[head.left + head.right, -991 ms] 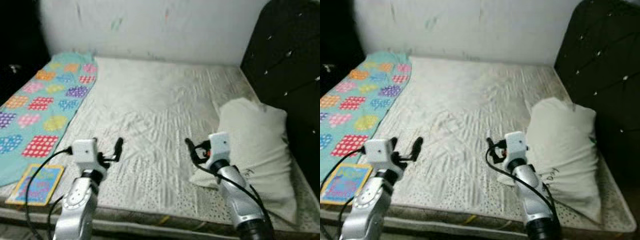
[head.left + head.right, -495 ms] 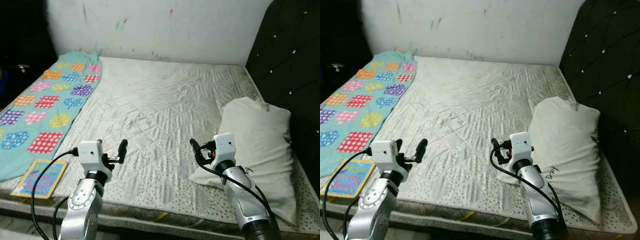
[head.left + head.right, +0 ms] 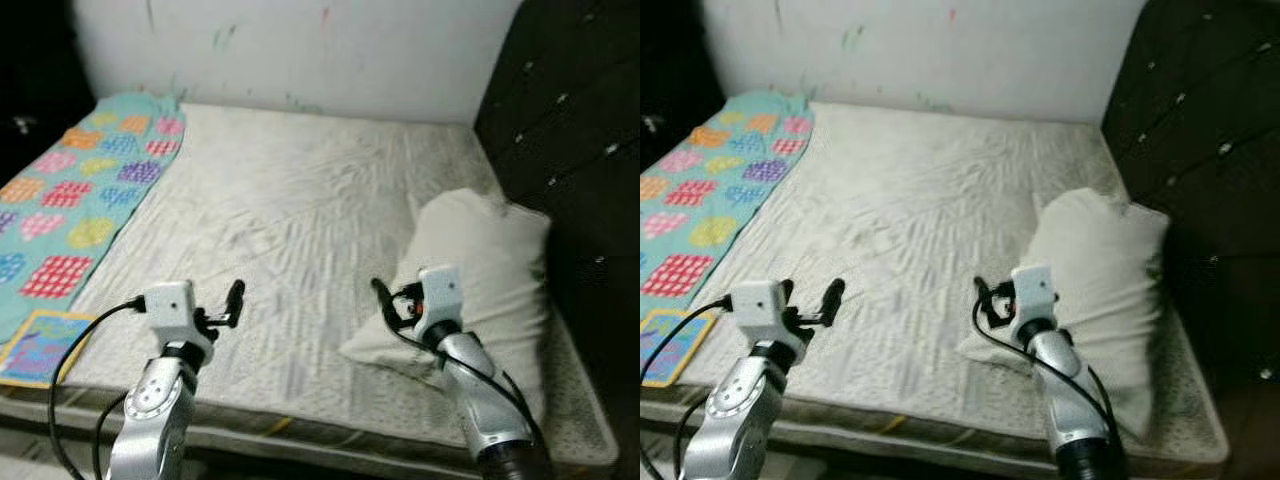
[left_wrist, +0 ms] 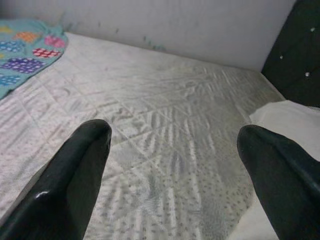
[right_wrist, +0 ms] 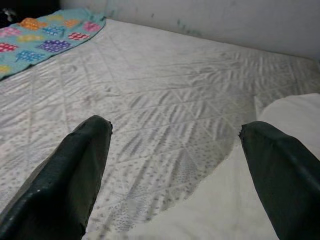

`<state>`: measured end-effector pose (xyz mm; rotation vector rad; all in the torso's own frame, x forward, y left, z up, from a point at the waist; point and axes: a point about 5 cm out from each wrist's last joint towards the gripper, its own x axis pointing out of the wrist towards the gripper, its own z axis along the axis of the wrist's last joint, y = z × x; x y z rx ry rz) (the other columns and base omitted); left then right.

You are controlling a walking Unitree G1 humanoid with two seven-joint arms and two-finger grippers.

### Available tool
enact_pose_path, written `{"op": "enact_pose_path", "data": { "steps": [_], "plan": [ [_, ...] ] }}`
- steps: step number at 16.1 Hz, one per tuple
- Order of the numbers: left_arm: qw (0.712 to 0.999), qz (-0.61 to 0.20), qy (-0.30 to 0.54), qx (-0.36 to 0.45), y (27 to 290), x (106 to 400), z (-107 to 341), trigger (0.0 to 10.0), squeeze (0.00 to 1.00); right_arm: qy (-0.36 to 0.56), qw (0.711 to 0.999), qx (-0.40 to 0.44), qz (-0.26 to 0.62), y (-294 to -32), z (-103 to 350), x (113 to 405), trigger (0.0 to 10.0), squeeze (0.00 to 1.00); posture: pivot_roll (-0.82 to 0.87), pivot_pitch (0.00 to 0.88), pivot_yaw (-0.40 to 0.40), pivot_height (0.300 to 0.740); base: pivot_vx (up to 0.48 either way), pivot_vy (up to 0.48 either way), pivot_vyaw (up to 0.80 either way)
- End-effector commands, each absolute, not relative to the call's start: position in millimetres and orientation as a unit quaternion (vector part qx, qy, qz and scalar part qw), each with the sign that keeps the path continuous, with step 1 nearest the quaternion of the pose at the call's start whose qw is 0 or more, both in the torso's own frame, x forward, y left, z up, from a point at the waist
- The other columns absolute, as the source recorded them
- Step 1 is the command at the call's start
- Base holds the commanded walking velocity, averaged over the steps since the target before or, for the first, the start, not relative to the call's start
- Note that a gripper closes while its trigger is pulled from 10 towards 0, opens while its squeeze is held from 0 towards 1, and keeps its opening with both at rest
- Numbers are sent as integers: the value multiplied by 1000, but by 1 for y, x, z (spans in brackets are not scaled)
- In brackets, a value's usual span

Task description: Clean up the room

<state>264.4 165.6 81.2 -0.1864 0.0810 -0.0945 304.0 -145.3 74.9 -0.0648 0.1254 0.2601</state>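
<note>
A white pillow lies on the mattress just beside the right gripper, on its outer side, its near corner reaching under the wrist. That gripper hovers over the sheet with its fingers spread wide, holding nothing. The left gripper hangs level with it, well apart, fingers equally wide and empty. Beyond the left gripper's outer side, a teal blanket with coloured hearts runs along the bed edge, and a picture book lies at its near end. A dark headboard stands past the pillow.
</note>
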Motion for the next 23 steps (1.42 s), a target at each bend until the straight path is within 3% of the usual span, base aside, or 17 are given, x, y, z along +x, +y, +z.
{"op": "enact_pose_path", "data": {
  "steps": [1,7,10,14,23],
  "plan": [
    [993,-58,44,-97,158,264,81,10000,0,62,991,-37,114,-156,77,304,10000,0,-43,0,-6,740,0,-349,0],
    [993,-58,43,-96,158,265,81,10000,0,61,992,-28,107,-157,78,304,10000,0,-45,0,-4,740,0,-339,0],
    [993,-62,45,-95,157,265,81,10000,0,70,992,-22,102,-159,76,305,10000,0,-47,0,-4,740,0,0,-142],
    [992,-62,42,-102,156,266,82,10000,0,69,992,-19,106,-155,77,306,10000,0,-48,0,-6,740,0,0,-800],
    [991,-62,38,-113,155,267,83,10000,0,66,992,-20,110,-155,78,305,10000,0,-50,0,-6,740,0,0,0]
  ]
}}
